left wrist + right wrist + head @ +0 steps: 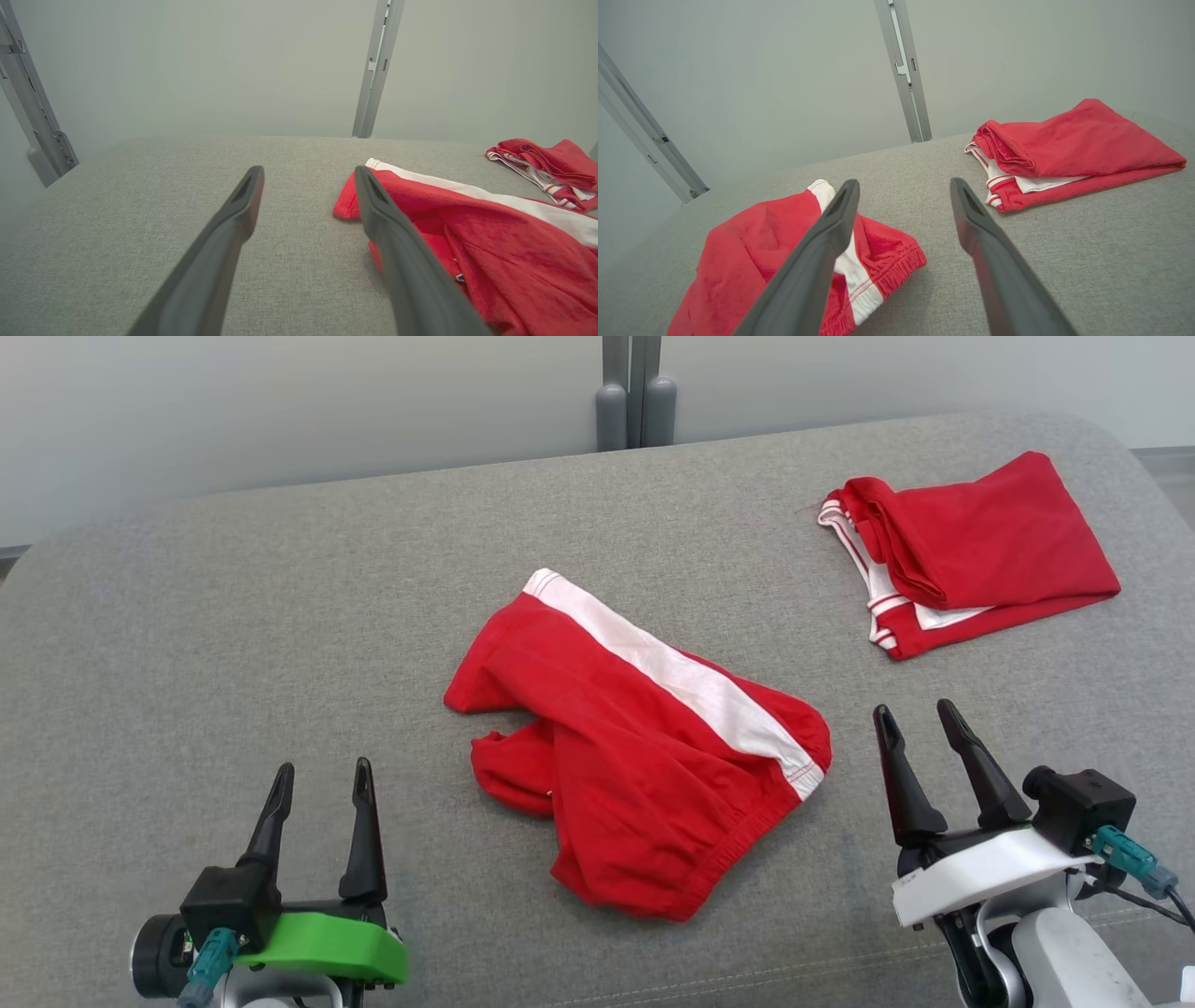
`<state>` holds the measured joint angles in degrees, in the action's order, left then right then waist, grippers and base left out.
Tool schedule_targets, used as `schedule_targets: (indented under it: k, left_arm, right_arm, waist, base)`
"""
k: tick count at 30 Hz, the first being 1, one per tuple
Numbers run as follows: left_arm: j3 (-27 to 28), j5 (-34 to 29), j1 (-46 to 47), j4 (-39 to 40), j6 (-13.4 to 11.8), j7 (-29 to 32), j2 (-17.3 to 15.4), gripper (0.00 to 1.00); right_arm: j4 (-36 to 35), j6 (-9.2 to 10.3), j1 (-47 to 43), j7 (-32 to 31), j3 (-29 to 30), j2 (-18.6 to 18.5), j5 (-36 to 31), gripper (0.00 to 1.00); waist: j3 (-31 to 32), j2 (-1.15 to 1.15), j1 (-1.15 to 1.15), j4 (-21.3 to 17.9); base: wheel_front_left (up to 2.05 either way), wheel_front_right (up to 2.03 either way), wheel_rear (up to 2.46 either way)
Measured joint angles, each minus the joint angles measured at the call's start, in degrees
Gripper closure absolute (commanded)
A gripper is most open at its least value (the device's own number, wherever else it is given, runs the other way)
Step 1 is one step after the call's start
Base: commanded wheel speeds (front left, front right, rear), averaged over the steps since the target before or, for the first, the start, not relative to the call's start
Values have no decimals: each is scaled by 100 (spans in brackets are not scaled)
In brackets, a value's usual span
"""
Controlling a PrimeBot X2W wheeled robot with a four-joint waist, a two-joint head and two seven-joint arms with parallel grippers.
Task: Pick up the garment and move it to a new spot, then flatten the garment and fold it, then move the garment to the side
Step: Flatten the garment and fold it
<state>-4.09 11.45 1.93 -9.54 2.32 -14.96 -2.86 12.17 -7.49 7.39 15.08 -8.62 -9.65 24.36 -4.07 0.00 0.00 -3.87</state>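
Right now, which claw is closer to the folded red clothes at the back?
Right. The right gripper is just in front of the folded red clothes; the left gripper is far off, beyond the crumpled shorts.

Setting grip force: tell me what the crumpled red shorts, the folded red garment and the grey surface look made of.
Red shorts: soft matte knit, perhaps cotton; loose wrinkles, fuzzy nap, gathered elastic edge.
Folded red garment: seemingly the same matte knit, white striped trim.
Grey surface: woven upholstery cloth, matte; heathered weave, stitched seam.
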Motion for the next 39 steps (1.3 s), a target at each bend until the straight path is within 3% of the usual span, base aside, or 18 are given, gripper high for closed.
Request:
schedule_targets:
  k: [13, 33, 34, 35, 36, 39]
  left_arm:
    - [-294, -144, 547, -1003, 422, 0, -122, 0]
    - [-673, 167, 1429, -2940, 499, 0, -253, 0]
    - [-711, 209, 1459, -3026, 499, 0, -252, 3]
    - [-743, 281, 1496, -3092, 500, 1, -245, 64]
    - [-781, 315, 1539, -3128, 500, 0, -238, 100]
    - [-869, 397, 1631, -3156, 501, 0, -241, 100]
  right_arm:
    - [-29, 0, -4, 0, -24, 185, -159, 0]
    - [62, 0, 175, 0, -164, 256, -134, 0]
    - [62, 0, 176, 0, -162, 256, -135, 0]
    - [60, 0, 176, -1, -156, 258, -135, 0]
    - [58, 0, 176, -1, -145, 259, -136, 0]
    - [53, 0, 175, -1, -129, 265, -144, 0]
  waist:
    - [-62, 0, 0, -353]
    - [-398, 0, 0, -1068]
    - [-412, 0, 0, -1082]
    - [-424, 0, 0, -1091]
    - [-431, 0, 0, -1091]
    - [-426, 0, 0, -1040]
  base:
    - [0, 0, 0]
    - [0, 0, 0]
    - [0, 0, 0]
    - [0, 0, 0]
    - [0, 0, 0]
    - [0, 0, 0]
